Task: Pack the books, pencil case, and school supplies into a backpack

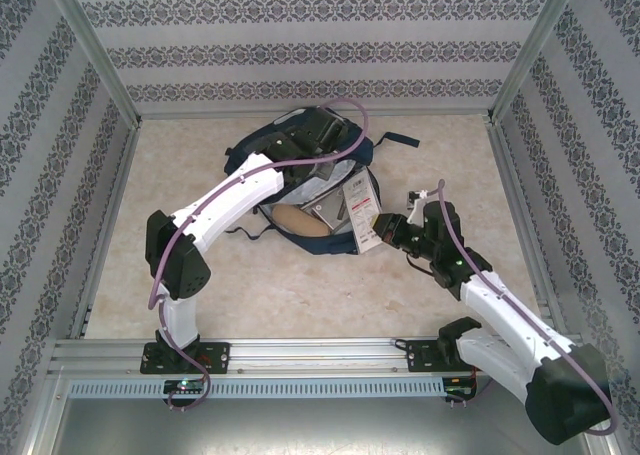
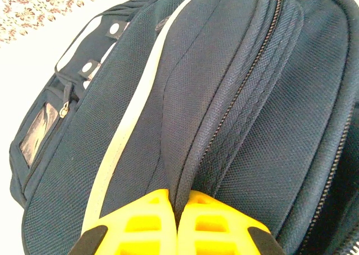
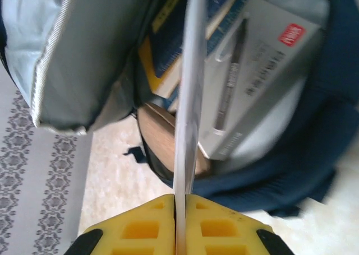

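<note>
The navy backpack (image 1: 246,158) lies open in the middle of the table. My left gripper (image 2: 178,202) is shut on a fold of its outer fabric beside the white stripe (image 2: 134,115) and a zipper. From above, the left gripper (image 1: 318,147) sits on the bag's far side. At the bag's right rim, my right gripper (image 1: 385,227) is shut on a white packet with red print (image 1: 362,207), which the right wrist view shows edge-on (image 3: 188,98). Inside the bag are blue and yellow books (image 3: 168,42), a grey-white boxed pen set (image 3: 252,81) and a tan rounded thing (image 3: 162,137), perhaps the pencil case.
The bag's pale lining flap (image 3: 73,59) is lifted at the left of the opening. Dark straps (image 1: 400,138) trail onto the beige tabletop (image 1: 300,295). Patterned walls and metal frame posts enclose the table on three sides.
</note>
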Robot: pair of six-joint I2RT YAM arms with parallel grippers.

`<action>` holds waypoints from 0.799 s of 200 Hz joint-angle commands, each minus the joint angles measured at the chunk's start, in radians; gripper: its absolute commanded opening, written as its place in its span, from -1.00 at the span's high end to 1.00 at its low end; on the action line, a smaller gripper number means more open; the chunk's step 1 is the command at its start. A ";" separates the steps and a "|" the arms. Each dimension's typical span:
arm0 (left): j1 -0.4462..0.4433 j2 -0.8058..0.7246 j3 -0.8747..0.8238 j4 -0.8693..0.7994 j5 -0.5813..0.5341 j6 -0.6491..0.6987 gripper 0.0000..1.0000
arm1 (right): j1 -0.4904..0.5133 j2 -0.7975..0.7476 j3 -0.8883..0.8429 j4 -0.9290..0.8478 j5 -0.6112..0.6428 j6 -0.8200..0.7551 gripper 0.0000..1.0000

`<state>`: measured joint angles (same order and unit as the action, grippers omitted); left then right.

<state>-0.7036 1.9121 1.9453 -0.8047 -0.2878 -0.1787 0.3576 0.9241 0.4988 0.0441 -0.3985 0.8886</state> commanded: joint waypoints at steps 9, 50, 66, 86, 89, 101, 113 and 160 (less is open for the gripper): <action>0.013 -0.064 0.086 0.030 0.034 -0.064 1.00 | 0.008 0.040 0.069 0.149 -0.038 0.022 1.00; 0.016 -0.058 0.086 0.032 0.057 -0.083 1.00 | 0.021 0.279 0.144 0.346 -0.136 0.058 1.00; 0.016 -0.056 0.084 0.026 0.059 -0.086 1.00 | 0.038 0.363 0.193 0.383 -0.127 0.062 1.00; 0.016 -0.058 0.077 0.022 0.060 -0.090 1.00 | 0.047 0.445 0.253 0.415 -0.116 0.061 1.00; 0.016 -0.059 0.075 0.022 0.061 -0.091 1.00 | 0.048 0.457 0.263 0.420 -0.118 0.060 1.00; 0.017 -0.063 0.068 0.023 0.063 -0.094 1.00 | 0.049 0.512 0.300 0.423 -0.130 0.066 1.00; 0.018 -0.064 0.063 0.023 0.065 -0.096 1.00 | 0.049 0.569 0.328 0.437 -0.144 0.081 1.00; 0.018 -0.074 0.046 0.028 0.068 -0.099 1.00 | 0.035 0.745 0.390 0.440 -0.198 0.071 1.00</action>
<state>-0.6857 1.9121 1.9686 -0.8322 -0.2165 -0.2451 0.4019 1.6196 0.8593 0.4393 -0.5518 0.9668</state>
